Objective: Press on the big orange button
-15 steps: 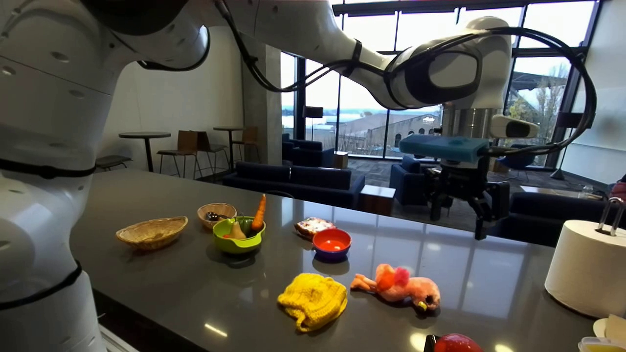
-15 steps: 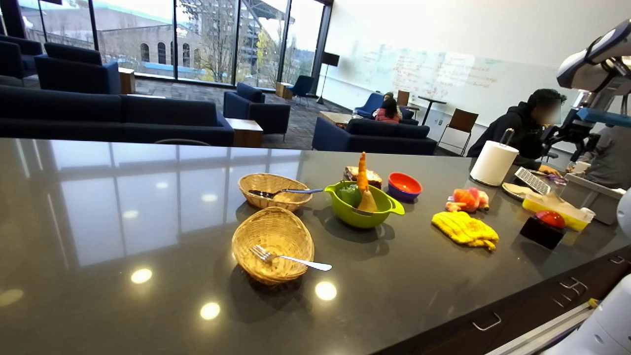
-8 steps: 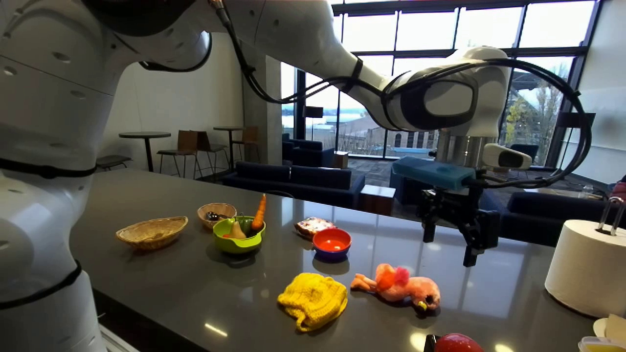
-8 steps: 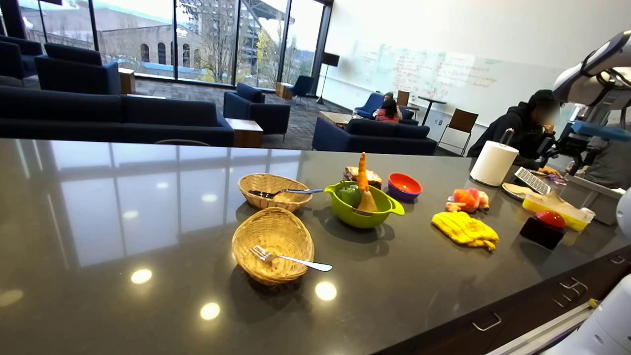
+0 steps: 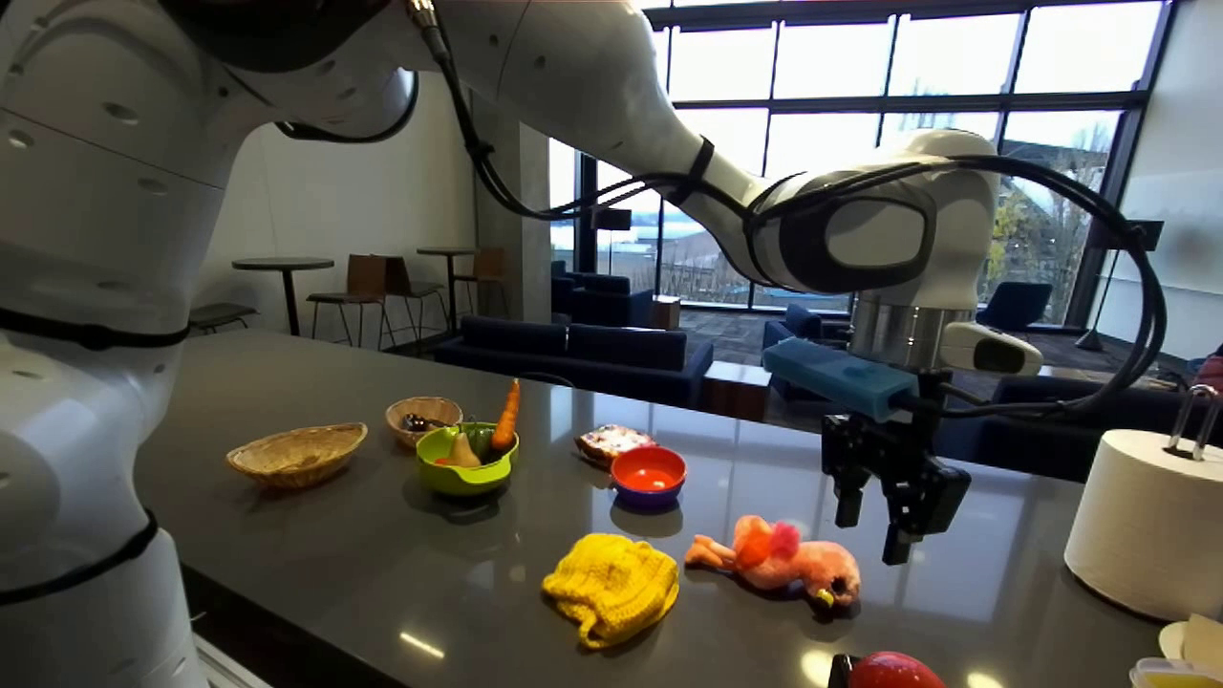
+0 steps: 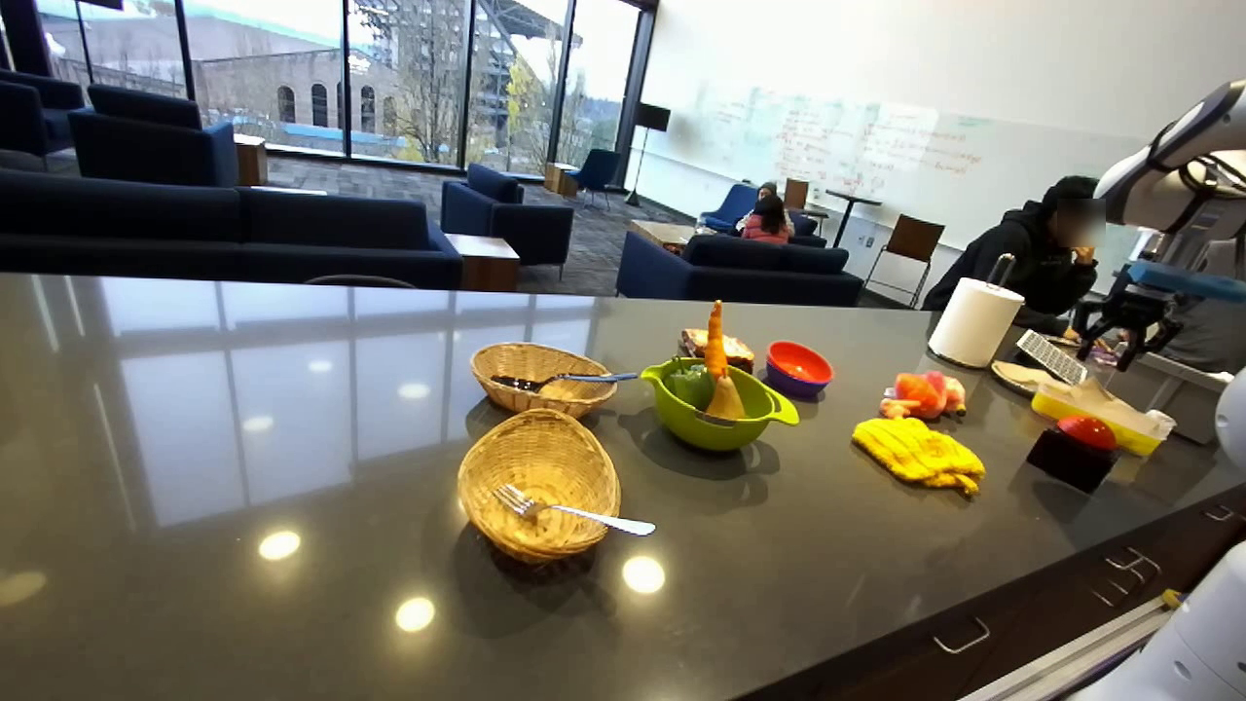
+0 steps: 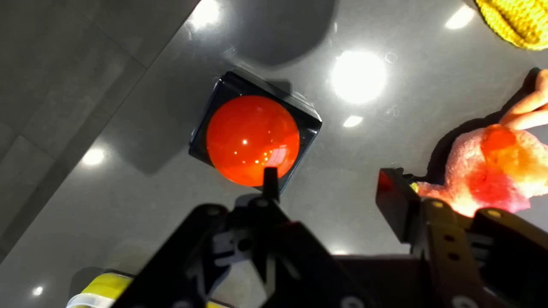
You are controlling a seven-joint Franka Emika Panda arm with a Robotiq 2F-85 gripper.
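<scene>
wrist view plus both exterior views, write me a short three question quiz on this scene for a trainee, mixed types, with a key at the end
1. Multiple choice: what does the glossy red-orange dome button sit on?
A) a white paper roll
B) a black square-cornered box
C) a round red-and-purple bowl

2. True or false: the black two-fingered claw is open and apart from the button.

3. Short answer: in an exterior view, which utensil lies in the tan wicker basket nearer the camera, its handle reaching past the rim?

Key:
1. B
2. True
3. A silver-coloured fork
</scene>
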